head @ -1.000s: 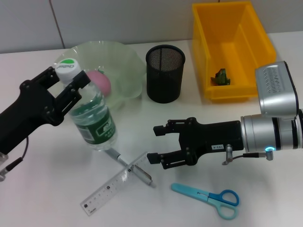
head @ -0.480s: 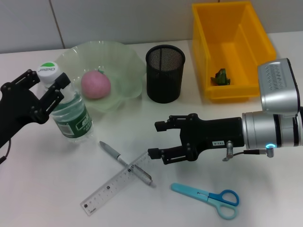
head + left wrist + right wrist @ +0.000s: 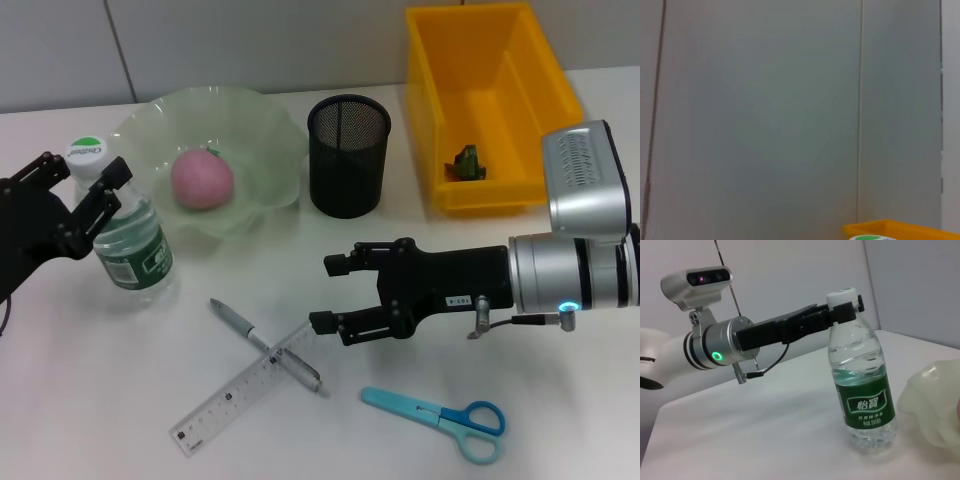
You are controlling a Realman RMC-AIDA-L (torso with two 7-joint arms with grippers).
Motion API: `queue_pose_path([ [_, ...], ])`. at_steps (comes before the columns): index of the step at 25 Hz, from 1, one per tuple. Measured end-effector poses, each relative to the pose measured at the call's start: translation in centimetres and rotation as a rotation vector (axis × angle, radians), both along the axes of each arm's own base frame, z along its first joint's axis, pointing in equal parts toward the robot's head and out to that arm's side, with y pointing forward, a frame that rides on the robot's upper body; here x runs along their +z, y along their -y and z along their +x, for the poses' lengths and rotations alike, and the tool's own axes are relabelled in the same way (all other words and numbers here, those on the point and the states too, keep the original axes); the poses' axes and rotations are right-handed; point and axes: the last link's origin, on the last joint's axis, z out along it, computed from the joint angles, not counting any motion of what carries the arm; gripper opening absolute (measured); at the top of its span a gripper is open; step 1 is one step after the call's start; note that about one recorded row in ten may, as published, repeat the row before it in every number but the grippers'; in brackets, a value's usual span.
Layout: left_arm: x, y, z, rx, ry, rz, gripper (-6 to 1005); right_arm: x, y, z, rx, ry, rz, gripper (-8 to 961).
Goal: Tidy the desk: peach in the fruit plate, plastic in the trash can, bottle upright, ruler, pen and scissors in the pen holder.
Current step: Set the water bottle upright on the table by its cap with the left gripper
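Note:
The clear water bottle [image 3: 128, 238] with a green label stands upright on the table, left of the pale green fruit plate [image 3: 272, 125]. My left gripper [image 3: 80, 178] is shut on its neck under the white and green cap; this also shows in the right wrist view, with the bottle [image 3: 863, 395] and the left gripper [image 3: 846, 310]. The pink peach [image 3: 202, 180] lies in the plate. My right gripper [image 3: 325, 294] is open and empty, just right of the pen [image 3: 263, 344], which is crossed with the clear ruler [image 3: 235, 394]. The blue scissors [image 3: 437, 416] lie in front of it.
A black mesh pen holder [image 3: 347, 155] stands behind the right gripper. A yellow bin [image 3: 522, 70] at the back right holds a small green piece [image 3: 467, 163]. The plate's edge [image 3: 935, 402] shows in the right wrist view. The left wrist view shows mostly wall.
My left gripper has carried the tilted bottle to the left and down, and it now stands upright on the table. My right gripper has edged slightly left, still open.

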Motion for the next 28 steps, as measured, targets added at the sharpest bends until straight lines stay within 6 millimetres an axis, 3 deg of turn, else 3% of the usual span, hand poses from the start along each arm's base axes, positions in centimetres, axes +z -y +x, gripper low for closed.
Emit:
queue_pose_path([
  [28,-0.23,-0.34,-0.57,0.037,-0.039,0.024,438,-0.18,0.0,0.03,0.0,0.006,0.002,818],
])
